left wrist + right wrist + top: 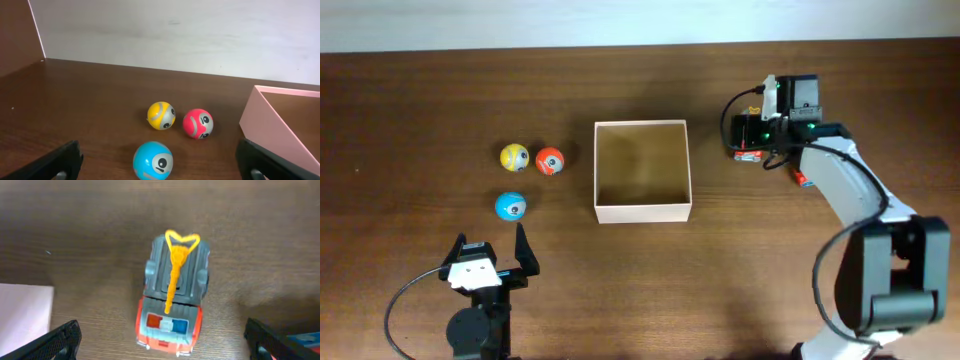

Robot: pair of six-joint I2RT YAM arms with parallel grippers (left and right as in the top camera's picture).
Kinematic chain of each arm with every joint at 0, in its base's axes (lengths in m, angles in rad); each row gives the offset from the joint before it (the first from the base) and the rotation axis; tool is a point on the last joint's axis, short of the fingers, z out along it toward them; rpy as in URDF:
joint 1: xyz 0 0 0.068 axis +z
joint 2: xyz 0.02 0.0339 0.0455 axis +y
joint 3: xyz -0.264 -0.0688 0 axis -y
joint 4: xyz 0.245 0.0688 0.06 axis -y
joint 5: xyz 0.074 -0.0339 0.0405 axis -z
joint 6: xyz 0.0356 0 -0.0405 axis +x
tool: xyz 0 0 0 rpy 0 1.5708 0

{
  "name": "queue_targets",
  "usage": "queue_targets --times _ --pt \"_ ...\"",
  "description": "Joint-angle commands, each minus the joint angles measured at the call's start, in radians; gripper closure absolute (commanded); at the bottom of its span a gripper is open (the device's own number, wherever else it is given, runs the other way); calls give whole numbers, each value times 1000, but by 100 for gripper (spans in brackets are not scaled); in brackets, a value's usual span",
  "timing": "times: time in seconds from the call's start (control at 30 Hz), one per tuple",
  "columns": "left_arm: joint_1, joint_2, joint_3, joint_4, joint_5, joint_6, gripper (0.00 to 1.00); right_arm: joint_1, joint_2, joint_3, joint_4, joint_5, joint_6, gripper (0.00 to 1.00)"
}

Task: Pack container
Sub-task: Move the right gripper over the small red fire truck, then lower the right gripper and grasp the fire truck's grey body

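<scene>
The left claw [490, 246] stands wide open over the brown surface [410, 110], gripping nothing. Just ahead of it, in line with the gap between its fingers, lies a blue ball [510, 206]. Farther ahead a yellow ball [514, 157] and a red ball [549, 161] sit side by side. The container [642, 211] stands ahead of this claw and to its right. The right claw [167, 341] is also spread wide, pointing down over a toy tow truck [172, 295], its fingers well clear on either side. The container lies to this claw's left.
</scene>
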Motion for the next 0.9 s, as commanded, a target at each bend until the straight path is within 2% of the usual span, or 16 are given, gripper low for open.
queue_targets --times 0.0,0.2,0.6,0.87 --pt "-4 -8 -2 -5 8 13 1 3 87 13 14 -5 8 1" --pt "-4 -8 -2 -5 8 13 1 3 152 13 41 1 7 1" --pt "-4 -8 -2 -5 8 13 1 3 158 13 105 29 7 0" --pt "-4 -8 -2 -5 8 13 1 3 160 13 103 32 7 23"
